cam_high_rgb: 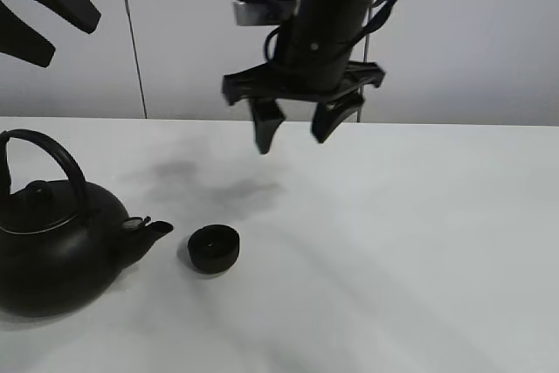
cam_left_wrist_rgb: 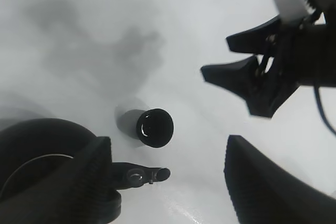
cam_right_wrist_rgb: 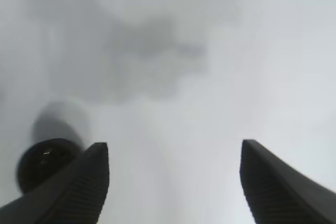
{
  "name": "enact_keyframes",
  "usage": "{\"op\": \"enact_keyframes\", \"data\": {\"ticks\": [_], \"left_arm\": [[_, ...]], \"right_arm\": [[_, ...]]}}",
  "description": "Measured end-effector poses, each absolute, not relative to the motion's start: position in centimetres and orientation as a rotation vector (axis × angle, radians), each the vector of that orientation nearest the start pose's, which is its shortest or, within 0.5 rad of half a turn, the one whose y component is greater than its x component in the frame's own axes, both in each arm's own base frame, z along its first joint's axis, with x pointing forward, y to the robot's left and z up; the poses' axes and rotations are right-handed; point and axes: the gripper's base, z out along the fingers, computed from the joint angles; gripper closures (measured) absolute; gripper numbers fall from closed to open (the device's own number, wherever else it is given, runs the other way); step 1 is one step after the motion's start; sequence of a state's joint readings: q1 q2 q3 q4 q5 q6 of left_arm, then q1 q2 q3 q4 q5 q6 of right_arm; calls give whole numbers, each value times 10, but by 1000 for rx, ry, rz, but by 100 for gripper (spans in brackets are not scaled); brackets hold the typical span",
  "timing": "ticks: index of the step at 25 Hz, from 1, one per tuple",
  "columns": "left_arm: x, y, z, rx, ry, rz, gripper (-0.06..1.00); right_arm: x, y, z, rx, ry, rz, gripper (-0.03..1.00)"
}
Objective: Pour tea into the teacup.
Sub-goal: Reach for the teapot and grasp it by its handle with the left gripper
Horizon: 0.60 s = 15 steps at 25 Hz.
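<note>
The small matte black teacup [cam_high_rgb: 213, 247] stands upright on the white table, just right of the spout of the big black kettle [cam_high_rgb: 52, 246]. It also shows in the left wrist view [cam_left_wrist_rgb: 155, 127] and in the right wrist view [cam_right_wrist_rgb: 44, 163]. My right gripper [cam_high_rgb: 291, 141] hangs open and empty in the air, above and behind the cup; its jaws are wide apart in the right wrist view [cam_right_wrist_rgb: 173, 145]. My left gripper [cam_high_rgb: 70, 41] is open and empty, high above the kettle [cam_left_wrist_rgb: 42, 150]. No tea stream is visible.
The kettle's arched handle [cam_high_rgb: 52, 156] stands up and its spout [cam_high_rgb: 150, 229] points at the cup. The white table [cam_high_rgb: 393, 242] stretches to the right, with a grey wall behind. The right gripper also shows in the left wrist view [cam_left_wrist_rgb: 252, 82].
</note>
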<state>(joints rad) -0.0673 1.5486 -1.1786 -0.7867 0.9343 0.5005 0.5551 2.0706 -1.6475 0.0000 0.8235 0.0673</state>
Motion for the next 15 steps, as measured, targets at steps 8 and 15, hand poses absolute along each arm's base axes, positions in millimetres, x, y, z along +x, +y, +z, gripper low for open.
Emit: {"op": "enact_keyframes", "data": {"ticks": [8, 15], "left_arm": [[313, -73, 293, 251, 2529, -826, 49], [313, -73, 293, 251, 2529, -826, 49]], "right_arm": [[399, 99, 286, -341, 2668, -156, 48], [323, -25, 408, 43, 2484, -353, 48]]}}
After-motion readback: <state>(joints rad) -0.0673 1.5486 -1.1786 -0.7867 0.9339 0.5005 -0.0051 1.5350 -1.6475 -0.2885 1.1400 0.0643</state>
